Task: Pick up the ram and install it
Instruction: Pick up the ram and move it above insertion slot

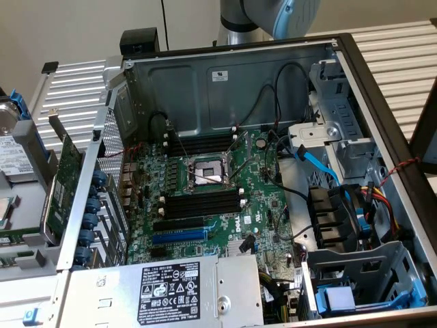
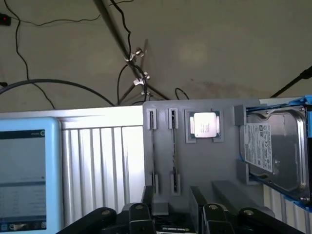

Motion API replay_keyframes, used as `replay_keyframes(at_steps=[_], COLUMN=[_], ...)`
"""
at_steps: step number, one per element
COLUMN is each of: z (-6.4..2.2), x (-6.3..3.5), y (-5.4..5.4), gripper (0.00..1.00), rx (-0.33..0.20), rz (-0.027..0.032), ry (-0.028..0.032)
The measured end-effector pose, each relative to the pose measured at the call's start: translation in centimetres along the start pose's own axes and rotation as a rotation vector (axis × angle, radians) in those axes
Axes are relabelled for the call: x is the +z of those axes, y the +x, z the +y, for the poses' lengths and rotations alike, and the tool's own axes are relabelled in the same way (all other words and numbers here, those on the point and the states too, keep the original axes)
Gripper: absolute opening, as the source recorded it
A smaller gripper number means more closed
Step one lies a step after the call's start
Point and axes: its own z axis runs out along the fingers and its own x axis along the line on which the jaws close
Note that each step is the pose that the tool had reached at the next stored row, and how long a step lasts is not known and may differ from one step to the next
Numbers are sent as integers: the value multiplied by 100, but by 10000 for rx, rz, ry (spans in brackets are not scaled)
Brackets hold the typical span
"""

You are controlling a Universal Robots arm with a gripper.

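Ram sitting dead ahead of my open gripper

I have my black two-finger gripper [image 2: 173, 217] with jaws spread and empty. What I take for the thin dark-green ram stick [image 2: 173, 151] is standing on edge in the grey plastic holder [image 2: 209, 165] just ahead, long axis pointing away.

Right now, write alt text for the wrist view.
The gripper hangs before a grey holder with two narrow slots and a processor chip in a square recess. A hard drive in a blue frame lies beside the holder, a lit screen on its other side, cables on the floor beyond.
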Motion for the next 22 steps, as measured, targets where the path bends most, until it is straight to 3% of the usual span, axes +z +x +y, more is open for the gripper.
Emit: replay_keyframes(at_steps=[2, 8, 10, 14, 15, 22], z=[-1, -3, 3, 30, 34, 28], x=[26, 81, 97, 131, 149, 276], y=[15, 30, 32, 34, 34, 80], gripper=[42, 42, 42, 42, 42, 42], rx=[-108, -676, -782, -787, -787, -754], rz=[-26, -12, -8, -11, -13, -17], ry=[-1, 6, 42, 236, 256, 254])
